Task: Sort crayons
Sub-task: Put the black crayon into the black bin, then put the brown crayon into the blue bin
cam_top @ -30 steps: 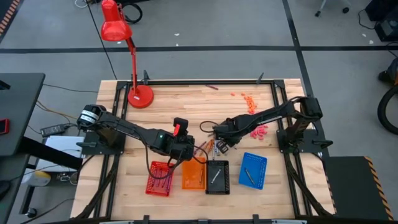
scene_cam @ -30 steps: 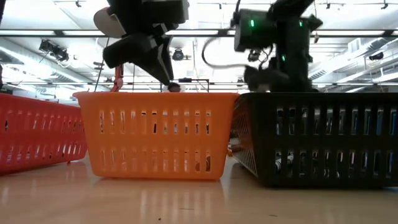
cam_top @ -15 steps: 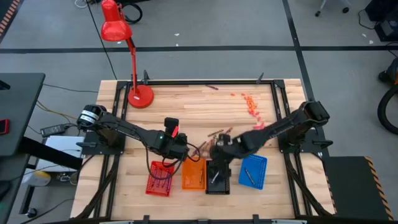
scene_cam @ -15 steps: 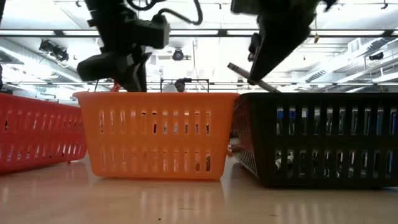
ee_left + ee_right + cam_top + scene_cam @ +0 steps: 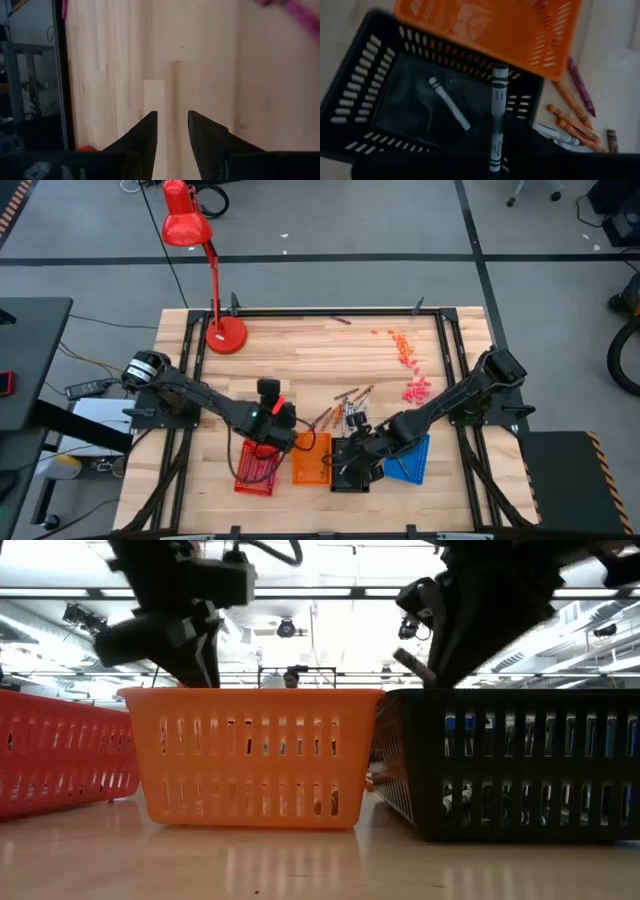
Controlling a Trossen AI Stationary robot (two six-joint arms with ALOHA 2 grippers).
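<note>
High view: the right gripper (image 5: 352, 463) is held over the black tray (image 5: 349, 464), the arm stretched low from the table's right edge. Loose crayons (image 5: 340, 402) lie on the wood just beyond that tray. The left gripper (image 5: 268, 423) hangs near the red tray (image 5: 255, 470).

Low view: a dark crayon (image 5: 412, 663) is seen tilted just above the black tray's rim.

Left wrist view: the fingers (image 5: 145, 134) stand apart, nothing between them.

Right wrist view: the dark crayon (image 5: 498, 97) is clamped near its middle, above a white one (image 5: 447, 102) in the tray. A crayon is judged light, stiff, brittle and waxy; it is best pinched mid-length.
</note>
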